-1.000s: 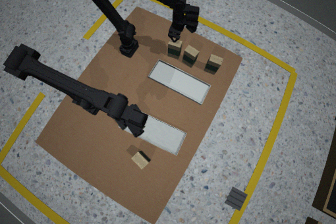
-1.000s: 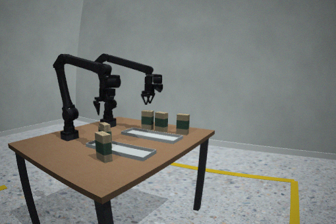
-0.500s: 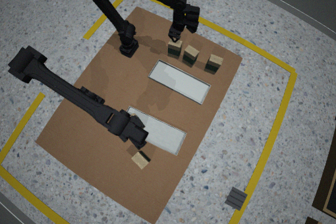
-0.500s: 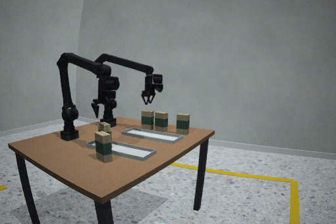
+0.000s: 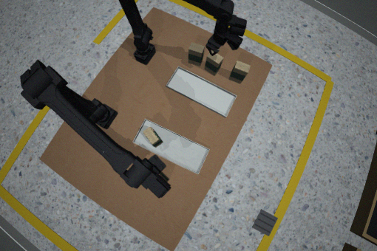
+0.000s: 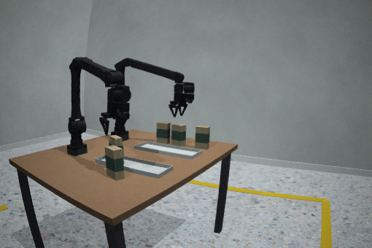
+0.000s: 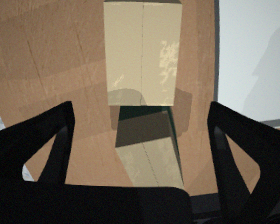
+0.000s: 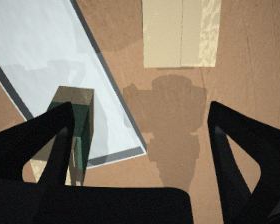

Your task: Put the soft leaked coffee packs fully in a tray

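Both end effectors wide and holding nothing, one pack in a tray

The left end effector is well open above the row of three upright packs on the desk. Its wrist view shows the middle pack just ahead of the fingertips and the first pack lower down. The third pack stands apart.

The right end effector is equally wide, above the desk; the front pack stands ahead of its fingers, outside the near tray.

That tray has one pack at its end, seemingly upright. The far tray has nothing in it.
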Tool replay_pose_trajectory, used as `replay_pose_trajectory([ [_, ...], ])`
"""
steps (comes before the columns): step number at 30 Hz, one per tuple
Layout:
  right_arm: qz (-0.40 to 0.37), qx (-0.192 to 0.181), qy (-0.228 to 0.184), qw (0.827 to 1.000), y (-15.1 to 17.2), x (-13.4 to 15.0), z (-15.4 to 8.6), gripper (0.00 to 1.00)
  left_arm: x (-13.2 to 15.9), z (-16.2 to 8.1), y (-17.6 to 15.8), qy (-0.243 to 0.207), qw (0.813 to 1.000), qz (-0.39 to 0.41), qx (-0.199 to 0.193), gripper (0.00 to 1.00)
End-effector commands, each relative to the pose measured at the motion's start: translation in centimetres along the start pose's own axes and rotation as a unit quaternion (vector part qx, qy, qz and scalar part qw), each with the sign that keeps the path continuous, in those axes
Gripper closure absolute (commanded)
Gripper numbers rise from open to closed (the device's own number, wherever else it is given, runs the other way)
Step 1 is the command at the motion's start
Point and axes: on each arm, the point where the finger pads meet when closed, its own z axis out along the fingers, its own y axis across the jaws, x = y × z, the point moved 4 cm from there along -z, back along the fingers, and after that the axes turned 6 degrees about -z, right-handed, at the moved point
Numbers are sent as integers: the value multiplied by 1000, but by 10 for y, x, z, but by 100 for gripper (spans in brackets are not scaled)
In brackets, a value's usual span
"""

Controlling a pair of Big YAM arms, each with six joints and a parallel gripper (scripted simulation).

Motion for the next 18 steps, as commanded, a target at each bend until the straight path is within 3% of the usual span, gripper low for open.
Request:
replay_pose_trajectory([
  [1, -12, -2, -20, 1000, -25, -41, -18, 21, -27, -14, -1, -13, 1000, 18, -2, 21],
  [8, -13, -1, -20, 1000, -37, -55, -18, 21, -18, -11, 2, -13, 1000, 7, -3, 21],
  [9, -23, 0, -40, 999, -26, -53, -36, 21, -18, -11, 2, -13, 1000, 7, -3, 21],
  [13, -23, 2, -45, 999, -27, -55, -36, 21, -18, -11, 2, -13, 1000, 7, -3, 21],
  [14, -23, 2, -45, 999, -27, -55, -36, 21, -9, 8, 1, 7, 1000, 11, 4, 21],
  [18, -20, 2, -45, 999, -29, -55, -36, 21, -11, 21, 1, 4, 1000, 10, 3, 21],
])
